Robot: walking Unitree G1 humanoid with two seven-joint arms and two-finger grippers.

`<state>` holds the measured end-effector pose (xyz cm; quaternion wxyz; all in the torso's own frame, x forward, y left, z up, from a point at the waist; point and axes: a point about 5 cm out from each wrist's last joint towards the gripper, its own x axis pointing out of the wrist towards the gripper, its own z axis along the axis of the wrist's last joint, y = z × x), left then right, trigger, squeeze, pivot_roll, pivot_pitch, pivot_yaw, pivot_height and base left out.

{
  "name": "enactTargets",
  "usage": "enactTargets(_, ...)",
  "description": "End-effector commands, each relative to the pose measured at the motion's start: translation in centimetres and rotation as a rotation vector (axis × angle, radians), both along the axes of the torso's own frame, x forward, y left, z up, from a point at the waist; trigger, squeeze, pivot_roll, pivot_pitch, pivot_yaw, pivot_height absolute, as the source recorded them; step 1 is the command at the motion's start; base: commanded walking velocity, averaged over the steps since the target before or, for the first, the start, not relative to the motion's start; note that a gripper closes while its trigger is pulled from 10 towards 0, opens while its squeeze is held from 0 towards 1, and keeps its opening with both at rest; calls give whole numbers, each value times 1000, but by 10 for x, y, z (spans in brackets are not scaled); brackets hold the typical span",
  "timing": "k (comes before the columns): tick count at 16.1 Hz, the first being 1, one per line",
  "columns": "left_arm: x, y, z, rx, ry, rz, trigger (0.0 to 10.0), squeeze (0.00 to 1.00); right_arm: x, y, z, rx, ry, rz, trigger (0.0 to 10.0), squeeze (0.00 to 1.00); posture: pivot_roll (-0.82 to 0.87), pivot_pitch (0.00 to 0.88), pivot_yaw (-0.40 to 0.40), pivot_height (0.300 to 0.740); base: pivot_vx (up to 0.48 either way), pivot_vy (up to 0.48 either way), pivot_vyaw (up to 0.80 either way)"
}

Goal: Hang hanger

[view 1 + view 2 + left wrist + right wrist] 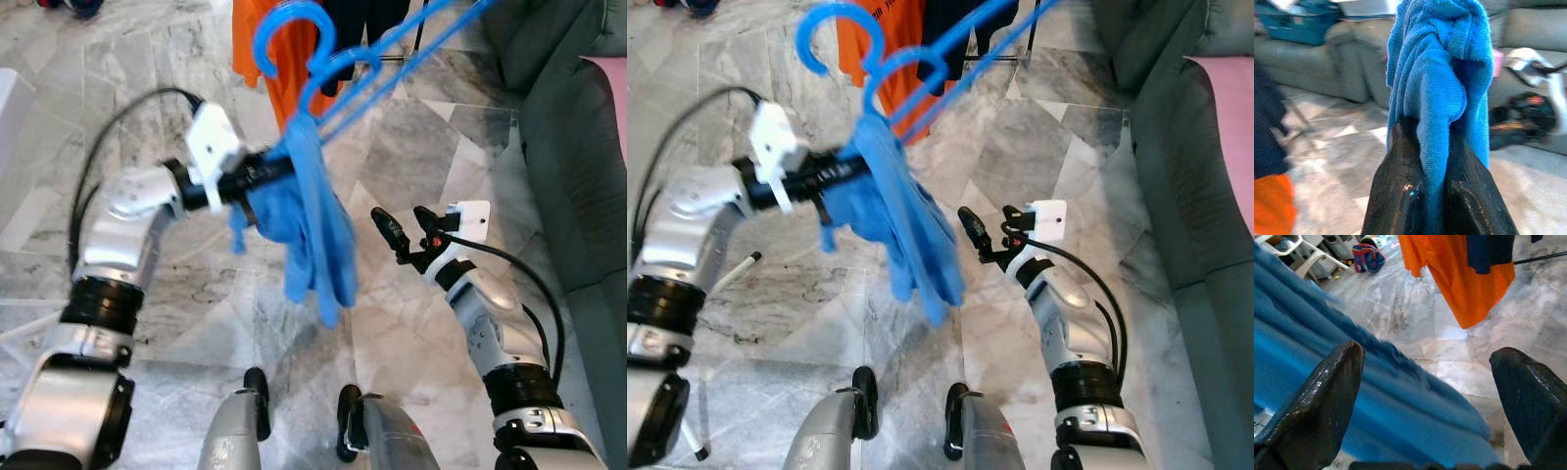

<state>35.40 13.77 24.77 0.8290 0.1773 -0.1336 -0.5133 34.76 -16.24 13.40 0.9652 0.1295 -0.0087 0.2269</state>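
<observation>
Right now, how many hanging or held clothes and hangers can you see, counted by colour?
Blue: 2, the blue plastic hanger and the blue cloth garment draped on it, pinched by the left gripper.
Orange: 1, the orange garment hanging behind.
Dark navy: 1, the dark navy garment beside the orange one.
Total: 4.
The right gripper is open.

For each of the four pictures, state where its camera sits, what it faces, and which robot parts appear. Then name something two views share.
Left eye, head: looks down at marble floor, both arms, blue hanger.
Right eye, head: same scene, shifted.
Left wrist: looks along left end effector, shut on the blue cloth; sofa behind.
Right wrist: looks along open right end effector at the cloth and orange garment.
Shared: the blue cloth in all.
</observation>
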Motion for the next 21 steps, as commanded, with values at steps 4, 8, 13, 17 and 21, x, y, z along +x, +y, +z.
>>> enactTargets(4,-14,-15,0,89,-16,-132,0,0,-6,-4,0,-4,7,130,10000,0,50,337,-20,740,0,0,0)
enactTargets(8,-21,-27,15,67,-44,-193,0,0,-11,1,-11,1,55,202,10000,0,48,340,-18,740,0,0,0)
enactTargets(13,-29,-37,34,50,-90,-244,0,0,-17,11,-23,4,98,275,10000,0,55,343,-15,740,0,0,0)
enactTargets(17,-35,-39,46,22,-104,-270,0,0,-13,8,-25,14,111,238,10000,0,55,342,-15,740,0,0,0)
enactTargets(21,-40,-36,65,-23,-127,-271,0,0,-12,7,-35,28,143,199,10000,0,58,343,-19,740,0,0,0)
